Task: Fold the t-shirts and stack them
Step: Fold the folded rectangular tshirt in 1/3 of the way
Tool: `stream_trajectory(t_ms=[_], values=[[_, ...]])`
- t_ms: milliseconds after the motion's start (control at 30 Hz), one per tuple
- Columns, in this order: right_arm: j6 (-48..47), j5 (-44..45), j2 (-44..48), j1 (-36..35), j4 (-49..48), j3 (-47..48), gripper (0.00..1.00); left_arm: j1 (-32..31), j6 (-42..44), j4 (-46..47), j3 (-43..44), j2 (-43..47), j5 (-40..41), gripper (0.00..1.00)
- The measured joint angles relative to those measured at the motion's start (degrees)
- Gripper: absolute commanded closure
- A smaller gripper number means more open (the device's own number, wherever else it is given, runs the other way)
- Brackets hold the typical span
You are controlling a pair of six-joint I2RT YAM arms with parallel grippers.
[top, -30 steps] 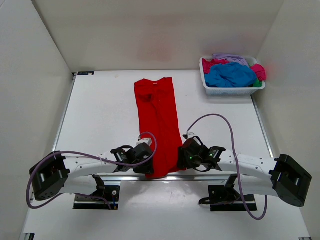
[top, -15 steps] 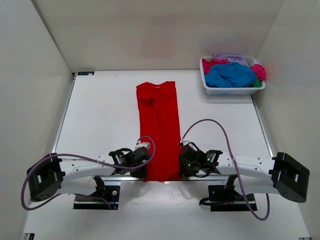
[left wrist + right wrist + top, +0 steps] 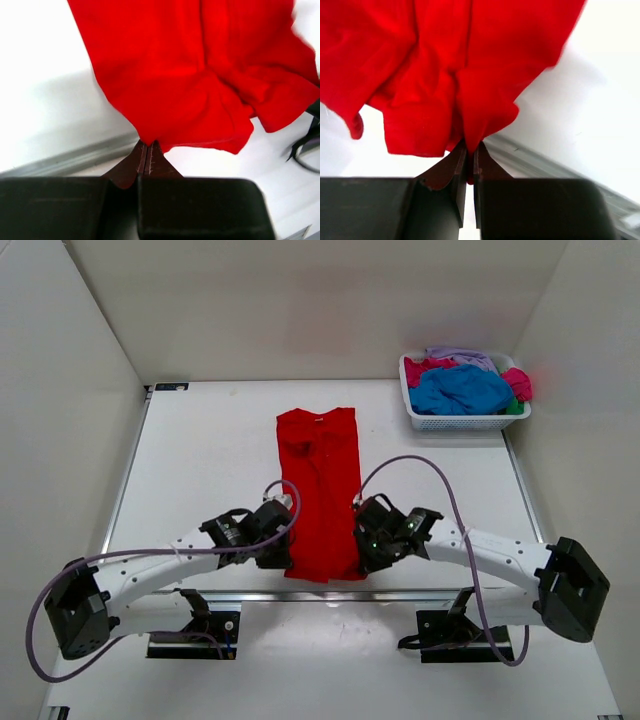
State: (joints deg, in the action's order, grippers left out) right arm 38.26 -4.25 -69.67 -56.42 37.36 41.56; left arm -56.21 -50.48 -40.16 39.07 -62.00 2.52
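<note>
The red t-shirt (image 3: pixel 318 490) is lying as a long narrow strip running twelve to six o'clock, its six o'clock end hanging raised and bunched. The other t-shirts (image 3: pixel 462 388), blue, pink, lavender and green, are sitting heaped at two o'clock.

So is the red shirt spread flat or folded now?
Folded lengthwise: the red t-shirt is a narrow strip, no sleeves showing. The left gripper and right gripper pinch its near end.

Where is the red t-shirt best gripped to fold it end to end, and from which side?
Grip the red t-shirt by its two near hem corners, one per gripper, coming from the near edge of the table. It lies as a long narrow strip, collar far, so both corners should lift the hem evenly. The left gripper and right gripper are shut there.
</note>
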Motion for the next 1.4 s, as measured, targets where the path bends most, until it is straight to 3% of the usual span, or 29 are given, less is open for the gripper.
stream_trajectory(t_ms=[300, 533, 900, 1400], values=[[-15.1, -4.3, -9.0, 13.2, 3.8, 13.9, 1.0, 15.0, 9.7, -0.8, 9.8, -8.1, -2.9, 1.0], [-23.7, -6.9, -16.0, 20.0, 3.5, 22.9, 1.0, 22.9, 16.1, 0.2, 17.0, -15.7, -5.9, 1.0], [-28.3, -9.2, -25.2, 24.2, 2.7, 30.0, 1.0, 27.8, 20.6, 2.8, 22.3, -27.0, -8.7, 1.0], [-30.0, -11.4, -31.6, 27.7, 0.4, 34.1, 0.99, 31.8, 22.2, 6.8, 25.5, -34.1, -10.9, 1.0]])
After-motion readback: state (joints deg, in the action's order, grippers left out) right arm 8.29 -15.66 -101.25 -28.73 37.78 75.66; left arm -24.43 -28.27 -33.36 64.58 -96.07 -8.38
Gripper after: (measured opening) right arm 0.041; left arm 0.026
